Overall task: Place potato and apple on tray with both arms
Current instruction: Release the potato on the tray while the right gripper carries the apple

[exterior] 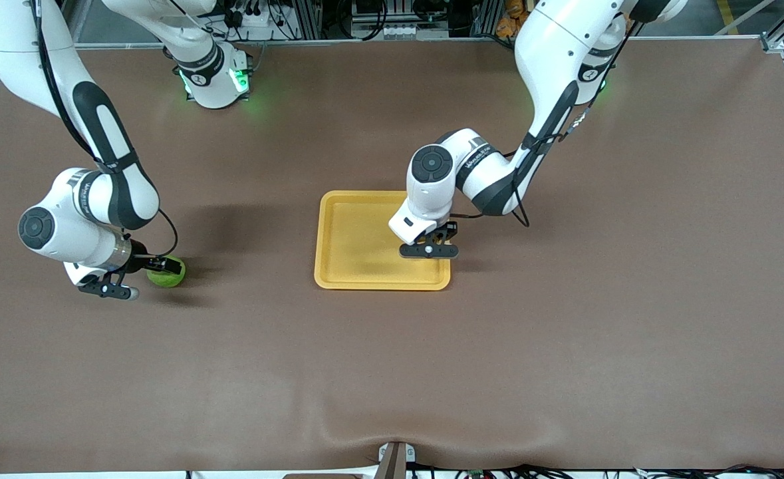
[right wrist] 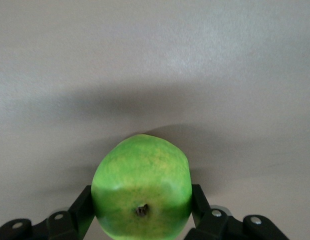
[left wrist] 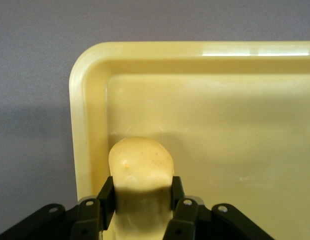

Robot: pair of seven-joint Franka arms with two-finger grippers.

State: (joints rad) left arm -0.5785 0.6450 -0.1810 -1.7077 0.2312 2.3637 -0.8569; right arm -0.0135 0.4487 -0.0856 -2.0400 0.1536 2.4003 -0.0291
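The yellow tray (exterior: 352,239) lies mid-table. My left gripper (exterior: 431,243) is just above the tray's corner toward the left arm's end, nearer the front camera. In the left wrist view it (left wrist: 141,192) is shut on the yellow-orange potato (left wrist: 141,165), low over the tray floor beside the rim (left wrist: 85,100). The potato is hidden in the front view. My right gripper (exterior: 155,266) is at the right arm's end of the table, shut on the green apple (exterior: 167,274). The right wrist view shows its fingers (right wrist: 141,205) clamping the apple (right wrist: 141,192) low over the cloth.
A brown cloth (exterior: 564,332) covers the whole table. The right arm's base (exterior: 215,80) stands at the table's edge farthest from the front camera. A small bracket (exterior: 395,459) sits at the edge nearest the front camera.
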